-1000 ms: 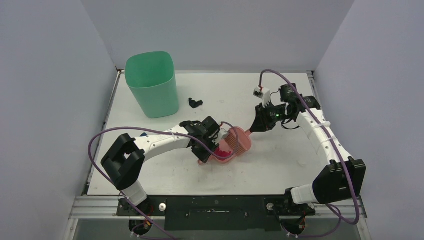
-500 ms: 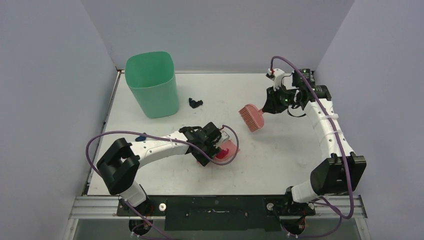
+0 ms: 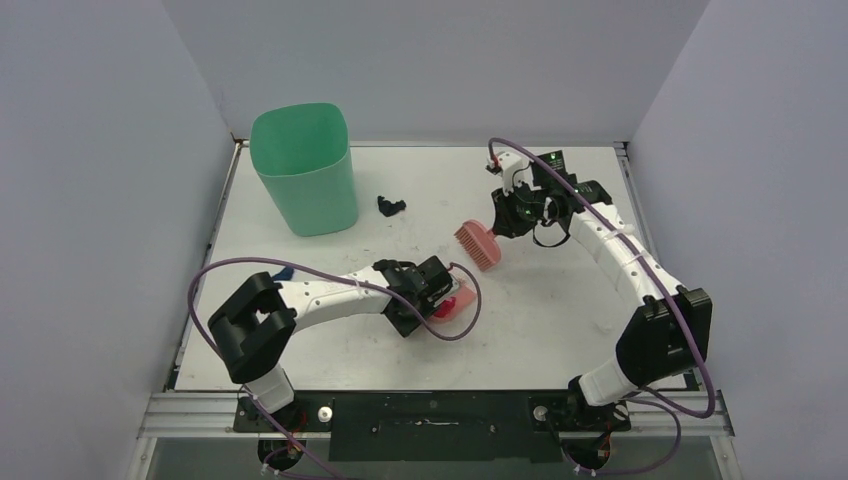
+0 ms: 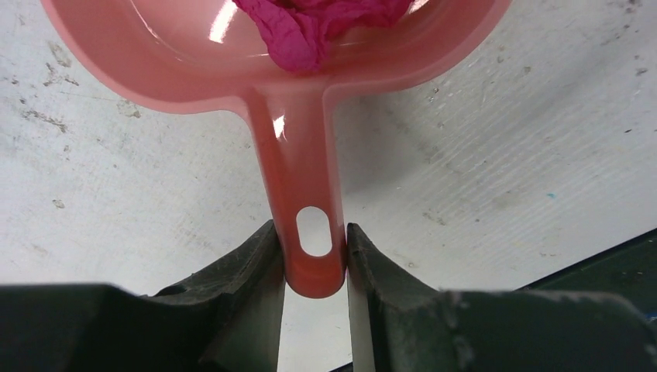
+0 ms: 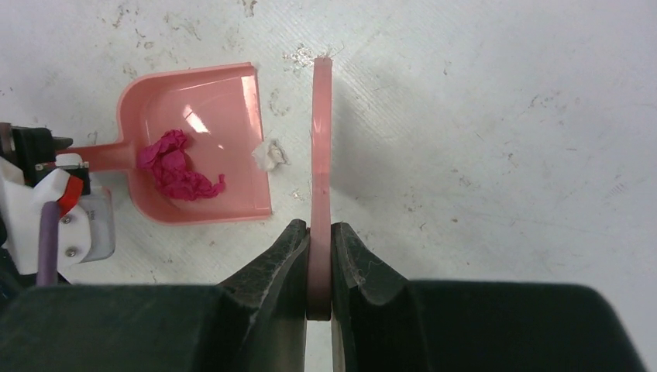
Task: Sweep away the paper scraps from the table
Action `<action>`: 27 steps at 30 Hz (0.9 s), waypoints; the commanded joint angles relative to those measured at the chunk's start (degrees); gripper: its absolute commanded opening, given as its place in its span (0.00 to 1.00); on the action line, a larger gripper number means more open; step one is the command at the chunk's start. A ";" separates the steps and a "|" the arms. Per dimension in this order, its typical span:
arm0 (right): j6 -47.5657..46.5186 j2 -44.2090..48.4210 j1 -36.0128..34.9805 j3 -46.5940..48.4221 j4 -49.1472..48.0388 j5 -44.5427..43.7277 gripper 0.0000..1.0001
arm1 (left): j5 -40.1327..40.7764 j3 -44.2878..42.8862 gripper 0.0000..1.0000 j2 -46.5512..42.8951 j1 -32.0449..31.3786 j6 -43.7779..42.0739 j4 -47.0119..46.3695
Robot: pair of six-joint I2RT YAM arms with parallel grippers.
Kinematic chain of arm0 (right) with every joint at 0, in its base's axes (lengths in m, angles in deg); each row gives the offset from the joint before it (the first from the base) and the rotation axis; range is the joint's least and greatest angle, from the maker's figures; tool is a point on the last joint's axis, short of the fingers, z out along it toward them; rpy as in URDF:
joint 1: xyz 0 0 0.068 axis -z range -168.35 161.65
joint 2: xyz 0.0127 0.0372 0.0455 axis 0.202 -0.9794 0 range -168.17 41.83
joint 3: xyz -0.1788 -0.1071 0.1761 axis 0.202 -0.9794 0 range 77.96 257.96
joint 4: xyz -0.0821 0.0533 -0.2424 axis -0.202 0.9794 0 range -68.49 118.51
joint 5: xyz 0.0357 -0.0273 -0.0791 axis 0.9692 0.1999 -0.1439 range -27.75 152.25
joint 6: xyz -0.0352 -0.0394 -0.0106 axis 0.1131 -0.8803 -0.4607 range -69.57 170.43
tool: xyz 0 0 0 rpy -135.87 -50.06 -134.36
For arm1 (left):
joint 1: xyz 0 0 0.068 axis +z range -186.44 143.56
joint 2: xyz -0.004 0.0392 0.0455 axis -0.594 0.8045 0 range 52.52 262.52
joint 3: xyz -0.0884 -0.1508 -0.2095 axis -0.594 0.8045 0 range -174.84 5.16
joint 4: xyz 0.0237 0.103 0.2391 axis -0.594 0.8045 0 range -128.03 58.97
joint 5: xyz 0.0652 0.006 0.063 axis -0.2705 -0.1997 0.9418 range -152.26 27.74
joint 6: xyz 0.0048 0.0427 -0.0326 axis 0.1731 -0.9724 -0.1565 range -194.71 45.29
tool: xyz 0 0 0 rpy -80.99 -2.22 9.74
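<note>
Pink dustpan (image 5: 217, 93) is sitting on the surface (image 5: 503, 116), left claw (image 4: 314, 260) clamping its handle (image 4: 300, 174) — magenta scrap (image 5: 174, 167) inside, white scrap (image 5: 269, 155) at its lip; right claw (image 5: 319, 240) is gripping the brush (image 5: 321, 139).

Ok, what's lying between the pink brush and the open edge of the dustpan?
One small white paper scrap, right at the dustpan's open edge, with bare table between it and the brush. The right wrist view shows it.

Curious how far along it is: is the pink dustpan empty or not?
Not empty: crumpled magenta paper lies inside the dustpan, a white scrap at its mouth.
</note>
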 commanded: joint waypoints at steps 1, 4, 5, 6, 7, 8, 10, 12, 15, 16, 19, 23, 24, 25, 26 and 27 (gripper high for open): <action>-0.44 -2.60 -3.02 2.64 -2.58 -3.50 0.05 | 0.23 -5.81 0.15 0.16 0.07 1.33 3.44; -1.42 -3.82 -5.24 3.40 -1.90 -5.10 0.05 | 0.73 -9.18 0.05 0.14 0.04 1.62 8.17; -1.48 -3.98 -5.34 3.66 -1.72 -5.41 0.05 | 1.27 -9.98 0.03 -0.21 0.08 1.98 9.73; -1.62 -3.89 -5.37 3.86 -1.66 -5.65 0.05 | 1.34 -10.57 0.00 -0.80 0.04 2.48 11.62; -1.74 -3.60 -5.40 4.02 -1.72 -5.91 0.05 | 0.89 -11.04 0.00 -1.41 0.04 2.93 13.49; -1.84 -3.18 -5.41 4.01 -1.88 -6.33 0.05 | 0.32 -11.64 0.00 -1.98 0.03 3.17 15.36; -1.99 -2.08 -5.37 3.69 -2.49 -7.75 0.05 | -1.14 -12.19 0.00 -2.92 0.03 3.87 19.32; -2.00 -0.85 -5.41 2.83 -3.37 -9.13 0.05 | -2.53 -12.29 0.00 -3.72 -0.03 3.93 22.84; -1.77 0.18 -5.52 1.38 -5.10 -11.82 0.05 | -3.27 -11.91 0.00 -4.19 -0.27 3.14 25.41; -1.64 0.10 -5.73 0.90 -5.62 -12.87 0.05 | -3.35 -11.78 0.00 -4.32 -0.31 2.92 25.32; -1.19 -1.17 -6.74 0.24 -5.60 -14.21 0.05 | -4.21 -12.37 0.00 -3.50 -0.26 2.73 25.92; -0.24 -2.79 -8.34 -0.51 -4.14 -8.60 0.05 | -4.77 -13.54 0.00 -0.28 -0.34 2.25 26.06; 0.40 -2.96 -8.39 -0.81 -4.07 -6.31 0.05 | -4.73 -13.67 0.00 0.63 -0.35 2.18 25.19; 1.00 -3.24 -8.45 -0.92 -3.92 -3.70 0.05 | -4.71 -13.91 0.00 1.51 -0.35 2.17 24.81; 1.92 -3.63 -8.43 -0.82 -3.56 -1.35 0.05 | -4.48 -14.23 0.00 2.80 -0.28 2.17 24.36; 2.39 -3.91 -8.39 -0.65 -2.82 1.40 0.05 | -4.32 -14.49 0.00 3.52 -0.32 2.24 23.67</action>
